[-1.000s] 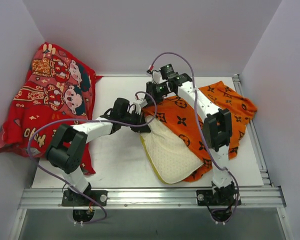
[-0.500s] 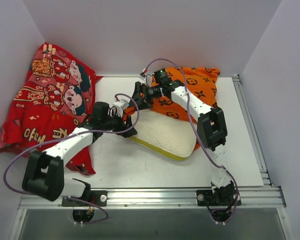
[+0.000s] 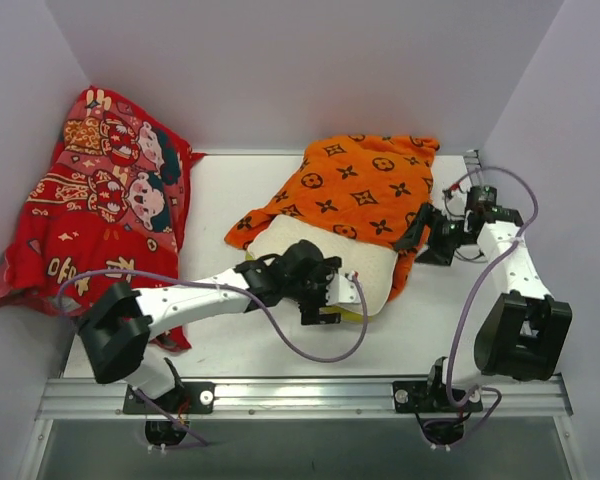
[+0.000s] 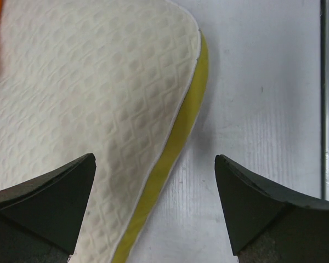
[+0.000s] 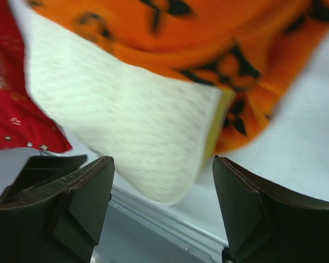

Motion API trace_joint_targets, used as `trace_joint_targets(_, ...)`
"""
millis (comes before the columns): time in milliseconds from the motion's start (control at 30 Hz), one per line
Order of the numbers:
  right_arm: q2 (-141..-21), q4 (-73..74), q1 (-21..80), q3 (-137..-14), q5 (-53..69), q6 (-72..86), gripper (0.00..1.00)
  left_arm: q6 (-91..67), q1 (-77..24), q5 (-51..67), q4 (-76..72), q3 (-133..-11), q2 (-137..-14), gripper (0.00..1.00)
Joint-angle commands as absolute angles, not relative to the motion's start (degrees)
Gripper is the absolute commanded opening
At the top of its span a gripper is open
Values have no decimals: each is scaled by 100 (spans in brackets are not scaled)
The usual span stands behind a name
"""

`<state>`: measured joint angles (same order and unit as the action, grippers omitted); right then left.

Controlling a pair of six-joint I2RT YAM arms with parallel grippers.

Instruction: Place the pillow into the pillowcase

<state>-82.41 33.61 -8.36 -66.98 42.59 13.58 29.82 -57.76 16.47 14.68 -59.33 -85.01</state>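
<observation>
Here the left arm lies outstretched, left fingers (image 4: 44,203) spread over the yellow edge of the pillow (image 3: 375,272); the right arm crooks inward, right fingers (image 5: 71,197) released beside the pillowcase (image 3: 365,190), which drapes the pillow's far half.

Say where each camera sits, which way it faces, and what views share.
Top external: above and behind the bases, looking down on the white table; left arm and right arm show.
Left wrist: looks down past the left end effector at the cream-white textured pillow.
Right wrist: looks low across, past the right end effector, at pillow and orange monogram fabric pillowcase.
All share the pillow.
</observation>
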Motion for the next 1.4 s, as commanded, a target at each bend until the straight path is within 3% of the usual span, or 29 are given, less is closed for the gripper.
trace_joint_targets(0,-8639,3982,-1098,-5846,3745,853,73,3998,-6055,1187,1205,-6407,-9043,97)
trace_joint_targets(233,-9456,3024,-1090,-5142,3578,1397,70,4228,-6232,862,756,-7110,-10299,98)
trace_joint_targets(300,-9693,2769,-1081,-4993,3393,1537,68,4096,-6135,957,878,-7338,-10467,78)
trace_joint_targets(400,-9948,2576,-1055,-4852,3235,1626,66,3508,-5741,1755,1107,-7558,-10494,34)
trace_joint_targets(467,-10124,2470,-1037,-4860,3208,1643,63,2990,-5512,2256,1152,-7655,-10389,15)
trace_joint_targets(500,-10168,2339,-1046,-4904,3217,1713,62,2832,-5337,2415,1143,-7760,-10354,0)
trace_joint_targets(533,-10195,2268,-1037,-4956,3225,1740,61,2621,-5274,2565,1169,-7804,-10310,0)
trace_joint_targets(633,-10432,2153,-1028,-5289,3296,1846,41,2331,-5133,2742,1134,-8006,-10274,0)
trace_joint_targets(767,-10687,2670,-993,-5633,3954,1460,0,1952,-5036,2743,1151,-8480,-10406,0)
trace_joint_targets(900,-10076,3548,-984,-5581,4701,339,0,1714,-4905,2479,1116,-8981,-10590,0)
trace_joint_targets(1033,-9248,5814,-966,-6264,5290,-1361,0,1739,-4860,1663,1029,-9535,-10827,0)
trace_joint_targets(1233,-8904,8740,-914,-7882,4764,-3730,0,2249,-4852,1029,1195,-9976,-11310,0)
trace_joint_targets(1367,-8675,8545,-914,-7656,3948,-3990,0,2303,-4790,1071,1134,-9362,-11400,0)
